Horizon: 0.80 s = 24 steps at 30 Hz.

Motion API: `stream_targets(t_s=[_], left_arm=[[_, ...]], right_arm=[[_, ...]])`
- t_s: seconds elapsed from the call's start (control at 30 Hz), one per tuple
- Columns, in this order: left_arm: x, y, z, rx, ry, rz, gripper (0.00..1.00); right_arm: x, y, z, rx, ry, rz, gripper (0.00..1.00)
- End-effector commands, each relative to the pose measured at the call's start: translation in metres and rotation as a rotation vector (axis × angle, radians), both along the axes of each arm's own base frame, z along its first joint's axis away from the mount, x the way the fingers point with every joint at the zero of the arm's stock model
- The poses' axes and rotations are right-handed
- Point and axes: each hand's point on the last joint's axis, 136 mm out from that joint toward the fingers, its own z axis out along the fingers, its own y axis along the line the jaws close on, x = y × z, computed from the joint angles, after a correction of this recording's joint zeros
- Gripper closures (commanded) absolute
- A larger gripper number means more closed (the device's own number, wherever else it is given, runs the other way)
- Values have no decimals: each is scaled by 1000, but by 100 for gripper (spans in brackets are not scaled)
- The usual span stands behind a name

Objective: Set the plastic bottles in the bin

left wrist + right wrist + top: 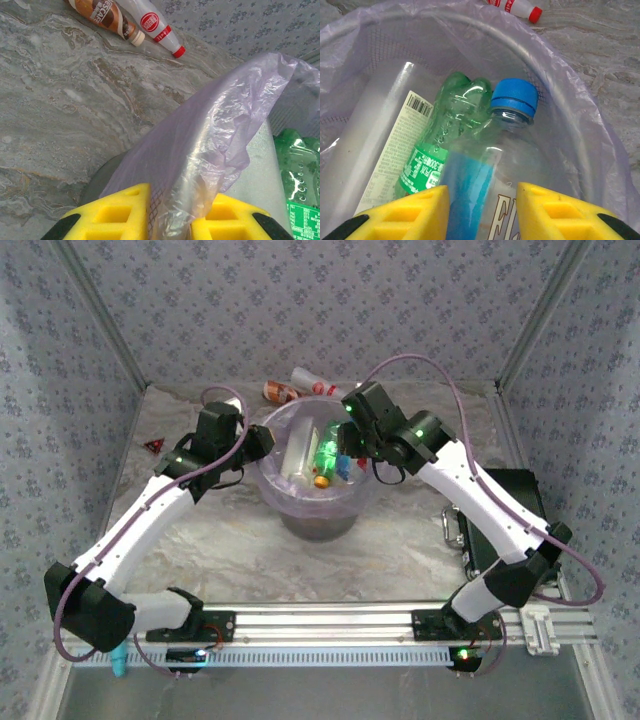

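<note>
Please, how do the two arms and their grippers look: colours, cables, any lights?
Both have white links and black joints: left arm, right arm. A thin purple cable loops along each. Green lights glow on some joints. The left gripper and right gripper have blocky yellow fingers with square hollows.

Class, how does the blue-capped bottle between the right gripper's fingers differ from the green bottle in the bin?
The blue-capped bottle is clear; the green bottle is tinted green. The blue-capped bottle is held by the right gripper; the green bottle lies loose in the bin. Both are plastic.
</note>
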Motion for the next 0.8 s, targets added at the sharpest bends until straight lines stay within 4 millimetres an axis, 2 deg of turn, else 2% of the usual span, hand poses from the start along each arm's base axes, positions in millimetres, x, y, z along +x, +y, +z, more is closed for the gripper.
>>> stream_targets(t_s=[0.0,0.17,0.27,0.47,0.57,0.77], left_arm=[[0,-15,12,-35,-25,-43,78],[0,-20,9,-41,-20,-55,78],[0,-21,9,-41,-20,-64,78],[0,-33,16,-53,-31,-101,78],[-1,-41,18,-47,-38,-121,78],[0,-59,12,-34,-20,-161,78]], right_arm=[[-13,11,-36,10,120,20,60],[-10,27,-47,50,157,59,61],[-7,25,-35,63,135,52,60],[-6,2,18,70,18,23,50],[-5,-13,32,71,-17,-4,41],[-7,-54,49,81,-59,-78,36]])
